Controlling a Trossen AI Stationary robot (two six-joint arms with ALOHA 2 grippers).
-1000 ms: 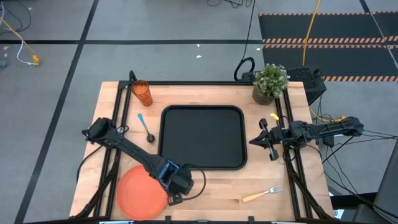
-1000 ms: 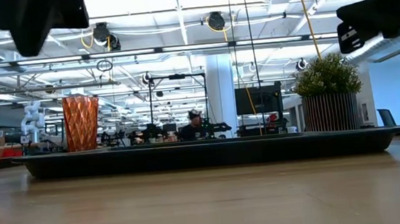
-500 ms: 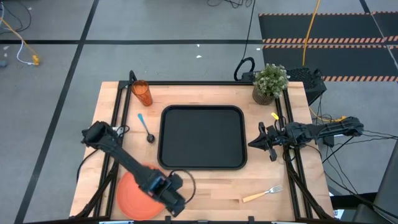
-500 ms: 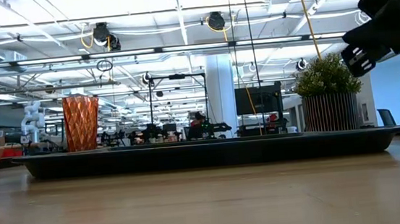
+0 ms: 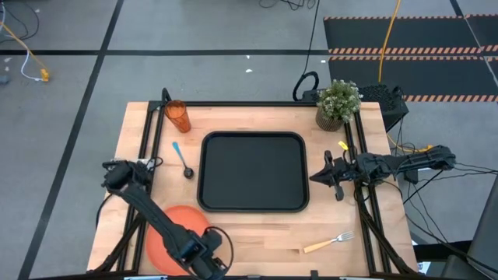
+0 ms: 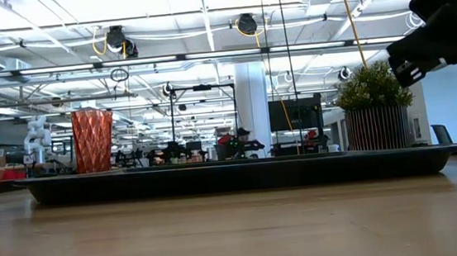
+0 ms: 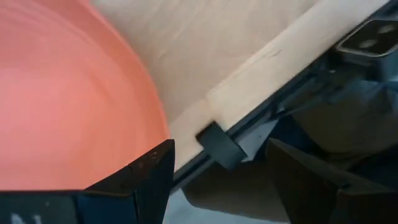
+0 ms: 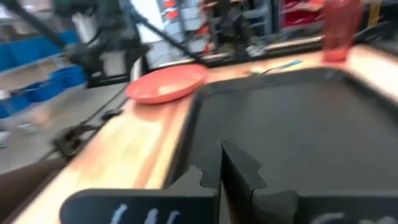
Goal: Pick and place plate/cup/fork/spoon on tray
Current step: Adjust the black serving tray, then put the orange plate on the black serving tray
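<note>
So we had our left gripper [image 5: 204, 264] down at the near edge of the table, right beside the plate [image 5: 175, 231], because the plate looked like the first thing to move. Its two fingers were spread apart with nothing between them; one finger [image 7: 140, 177] sat just over the plate's rim and the other hung past the table's edge, as if to slip around that rim. The tray [image 5: 253, 172] lay further away from this gripper, in the middle, with nothing on it yet. The cup [image 5: 177, 117] and the spoon [image 5: 182, 159] were beyond the plate, far from our left gripper. Our right gripper [image 5: 317, 176] waited just beside the tray's other side, its fingers pressed together on nothing. The fork [image 5: 327, 243] lay near that gripper, toward the table's near edge, so we think that arm would take it.
</note>
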